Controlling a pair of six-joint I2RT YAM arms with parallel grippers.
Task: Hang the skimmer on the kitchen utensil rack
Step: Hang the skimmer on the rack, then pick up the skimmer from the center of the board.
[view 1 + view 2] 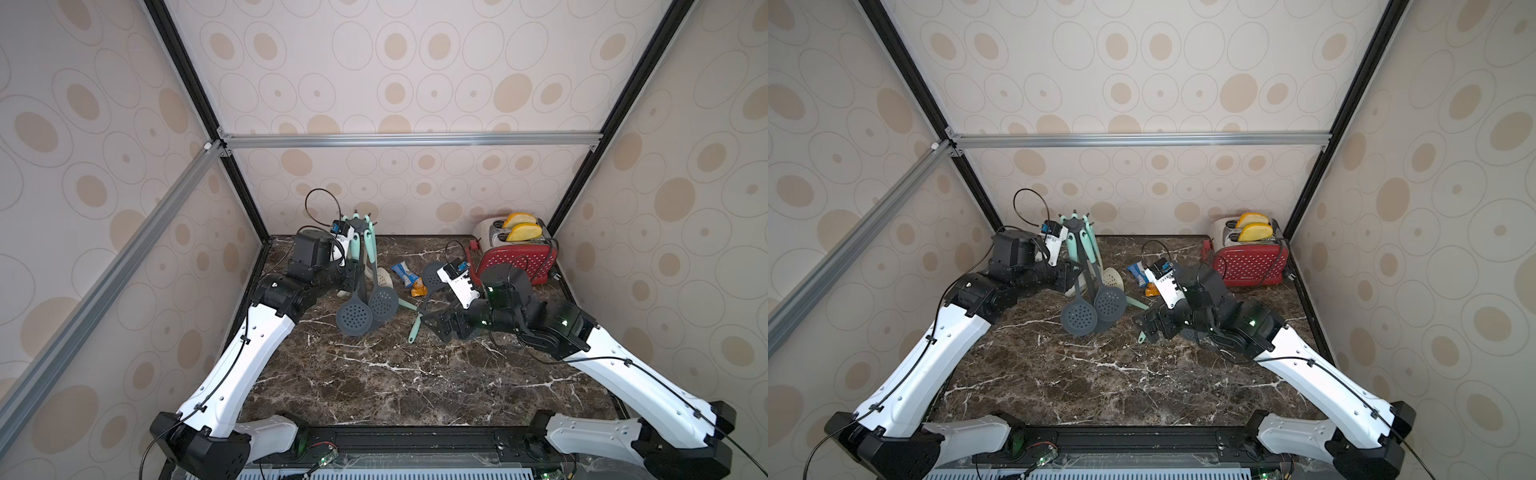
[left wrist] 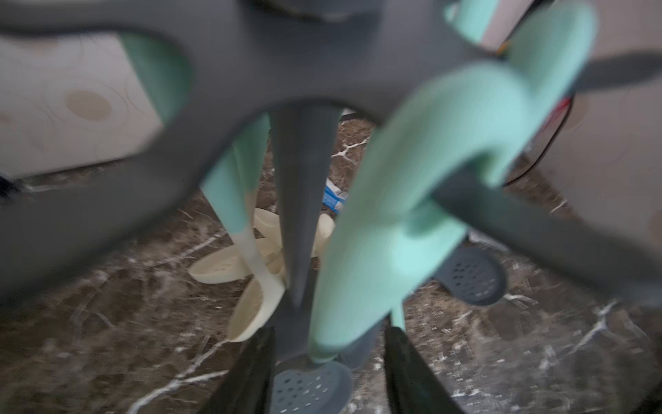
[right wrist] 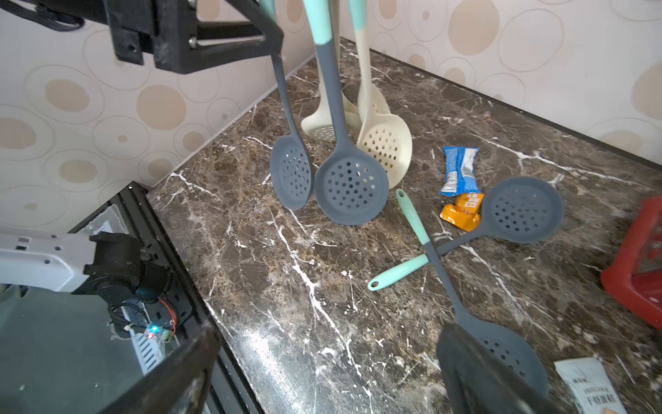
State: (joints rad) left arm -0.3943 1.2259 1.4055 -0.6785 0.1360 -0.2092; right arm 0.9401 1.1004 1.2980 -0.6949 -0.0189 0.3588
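Observation:
The kitchen utensil rack (image 1: 360, 225) (image 1: 1074, 224) stands at the back left, its pole (image 2: 304, 200) close in the left wrist view. Two grey skimmers (image 1: 354, 318) (image 1: 383, 302) hang from its hooks. One mint handle (image 2: 376, 222) loops over a hook arm (image 2: 508, 218). My left gripper (image 1: 352, 272) (image 2: 329, 376) is open around that handle, with its fingers clear of it on both sides. Two more grey skimmers (image 3: 523, 211) (image 3: 501, 355) lie crossed on the table. My right gripper (image 1: 432, 326) (image 3: 322, 372) hovers open and empty beside them.
Cream skimmers (image 3: 385, 147) also hang on the rack. Snack packets (image 1: 405, 274) (image 3: 462, 211) and a white packet (image 3: 587, 387) lie on the marble. A red basket (image 1: 517, 257) and a white toaster with bread (image 1: 494, 232) stand back right.

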